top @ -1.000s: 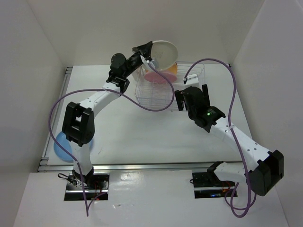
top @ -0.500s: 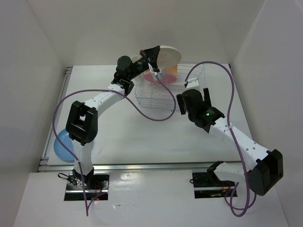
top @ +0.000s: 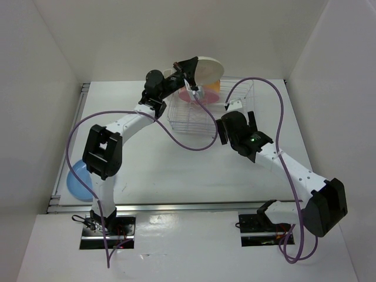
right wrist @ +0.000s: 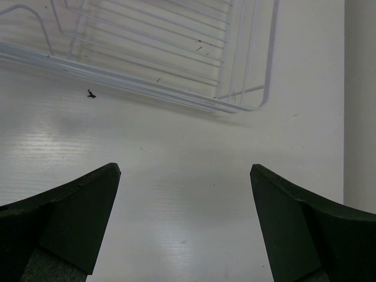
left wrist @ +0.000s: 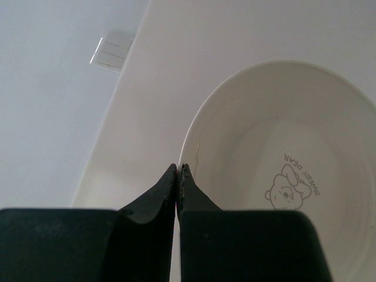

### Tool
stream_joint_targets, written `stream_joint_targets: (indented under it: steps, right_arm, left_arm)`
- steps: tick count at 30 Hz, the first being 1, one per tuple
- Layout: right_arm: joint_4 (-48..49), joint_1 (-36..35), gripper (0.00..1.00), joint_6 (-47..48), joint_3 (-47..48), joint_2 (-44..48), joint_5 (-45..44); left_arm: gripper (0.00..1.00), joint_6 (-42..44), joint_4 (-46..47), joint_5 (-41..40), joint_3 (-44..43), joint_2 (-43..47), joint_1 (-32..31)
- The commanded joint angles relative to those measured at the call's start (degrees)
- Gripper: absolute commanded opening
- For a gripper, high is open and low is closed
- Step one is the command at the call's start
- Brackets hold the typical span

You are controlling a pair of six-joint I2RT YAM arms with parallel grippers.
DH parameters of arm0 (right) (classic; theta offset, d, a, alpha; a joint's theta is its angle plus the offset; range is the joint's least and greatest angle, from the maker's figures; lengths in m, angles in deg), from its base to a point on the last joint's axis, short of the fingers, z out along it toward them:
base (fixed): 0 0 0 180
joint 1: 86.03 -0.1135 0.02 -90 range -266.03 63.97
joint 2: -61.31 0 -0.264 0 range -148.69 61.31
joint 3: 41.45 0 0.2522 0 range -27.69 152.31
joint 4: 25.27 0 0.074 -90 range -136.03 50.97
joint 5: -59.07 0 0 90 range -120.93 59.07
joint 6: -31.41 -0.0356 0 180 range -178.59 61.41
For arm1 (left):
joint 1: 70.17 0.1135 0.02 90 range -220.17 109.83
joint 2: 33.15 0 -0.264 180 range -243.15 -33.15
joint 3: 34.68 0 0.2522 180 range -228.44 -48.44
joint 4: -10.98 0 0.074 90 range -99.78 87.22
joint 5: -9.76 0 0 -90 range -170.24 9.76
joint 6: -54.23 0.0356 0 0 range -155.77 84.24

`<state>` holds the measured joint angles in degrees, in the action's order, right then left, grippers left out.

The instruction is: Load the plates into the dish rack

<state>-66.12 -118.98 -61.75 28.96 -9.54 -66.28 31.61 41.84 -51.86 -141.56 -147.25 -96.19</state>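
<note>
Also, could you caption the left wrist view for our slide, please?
Left gripper pinching the cream plate by its rim, bear emblem visible.

The counter [top: 176,164] is a plain white surface with side walls rising from its edges and a metal rail [top: 176,205] along its near edge. The dish rack [top: 188,117], made of white wire, stands on it towards the far side. In the right wrist view, the rack's corner [right wrist: 176,59] rests on the bare counter [right wrist: 176,194], with a small dark speck [right wrist: 91,93] just beside its bottom bar. A light blue plate [top: 73,182] lies flat, well apart from the rack at the near left edge, partly hidden by the left arm.
</note>
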Motion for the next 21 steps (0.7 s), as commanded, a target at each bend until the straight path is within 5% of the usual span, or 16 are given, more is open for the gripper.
stream_joint_targets:
  steps: [1, 13, 21]
  right_arm:
    - [1.25, 0.25, 1.0, -2.03, -0.83, -0.08, 0.81]
    - [0.2, 0.25, 1.0, -4.4, -2.06, 1.06, 2.22]
    - [-2.18, 0.25, 1.0, -5.63, -2.58, 3.34, 2.22]
  left_arm:
    - [0.0, -0.66, 5.39, 0.8, -2.42, 4.76, 0.27]
    - [0.0, -3.13, 5.48, 0.27, 4.96, 12.76, 0.8]
    - [0.0, -3.13, 8.71, -2.27, 19.72, 19.18, -1.05]
